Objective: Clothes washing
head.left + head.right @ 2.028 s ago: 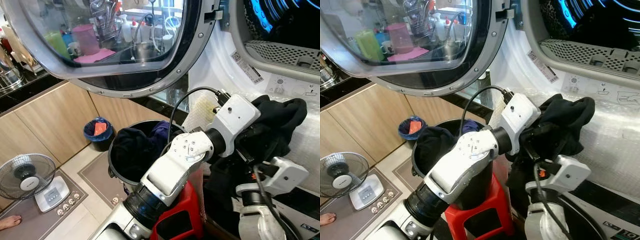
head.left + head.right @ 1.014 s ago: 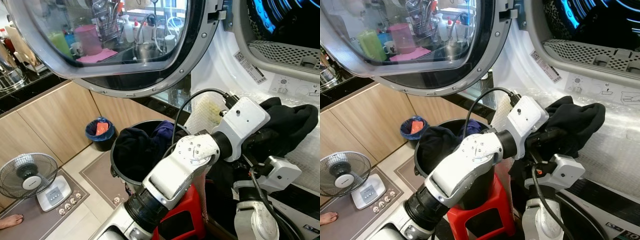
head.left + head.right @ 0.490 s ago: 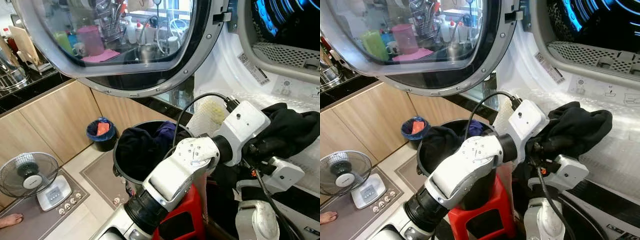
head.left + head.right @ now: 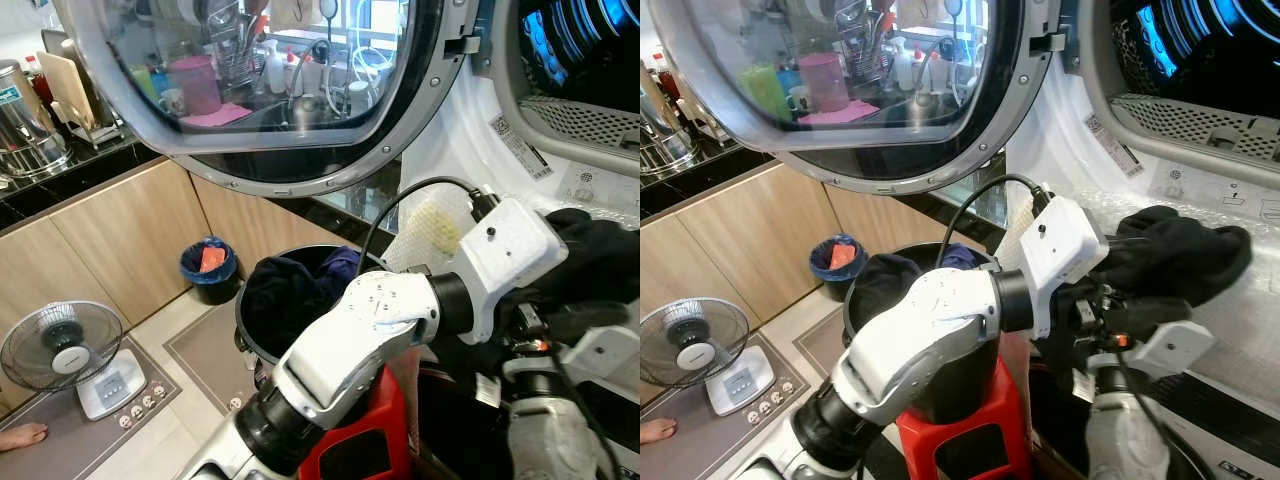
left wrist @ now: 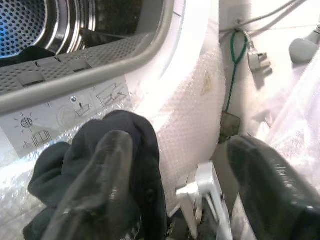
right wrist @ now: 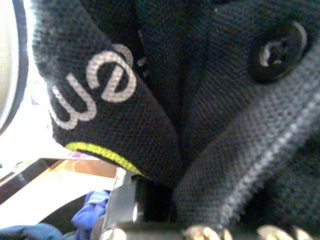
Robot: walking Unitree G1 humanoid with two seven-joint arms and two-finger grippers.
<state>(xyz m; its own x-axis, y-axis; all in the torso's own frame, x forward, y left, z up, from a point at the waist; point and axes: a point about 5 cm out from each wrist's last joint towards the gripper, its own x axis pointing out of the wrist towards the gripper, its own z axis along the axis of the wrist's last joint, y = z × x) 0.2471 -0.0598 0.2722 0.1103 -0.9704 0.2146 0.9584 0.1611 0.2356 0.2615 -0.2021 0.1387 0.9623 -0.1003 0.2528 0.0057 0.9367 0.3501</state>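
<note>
1. A black garment [image 4: 1180, 262] sits bunched at centre right of the head views, lying on the bubble-wrapped white front of the washing machine [image 4: 1060, 150], just below the open drum [image 4: 1200, 50] in the upper right corner.
2. The left gripper [image 5: 170, 195] reaches across from lower left toward the garment. In the left wrist view its two black fingers [image 5: 100, 175] stand apart, one lying against the dark cloth and the other clear of it, beside a small white bracket.
3. The right gripper [image 4: 1140, 315] comes up from the bottom right of the head views, directly under the garment. The right wrist view is pressed close against dark knit fabric with a button [image 6: 277, 50], pale lettering and a yellow edge stripe; cloth covers the fingers, so I cannot tell whether they are apart or closed on it.
4. The round glass door [image 4: 270, 90] hangs open across the upper left, kitchen items showing through it.
5. Left of centre, a black bucket [image 4: 250, 335] holding dark and purple clothes [image 4: 300, 285] stands on a red stool [image 4: 370, 445].
6. In the left half, a small blue bin [image 4: 208, 268] stands against wooden cabinets [image 4: 110, 250].
7. At lower left, a fan [image 4: 62, 352] rests on the floor, with a person's bare foot [image 4: 20, 436] at the frame's edge.
</note>
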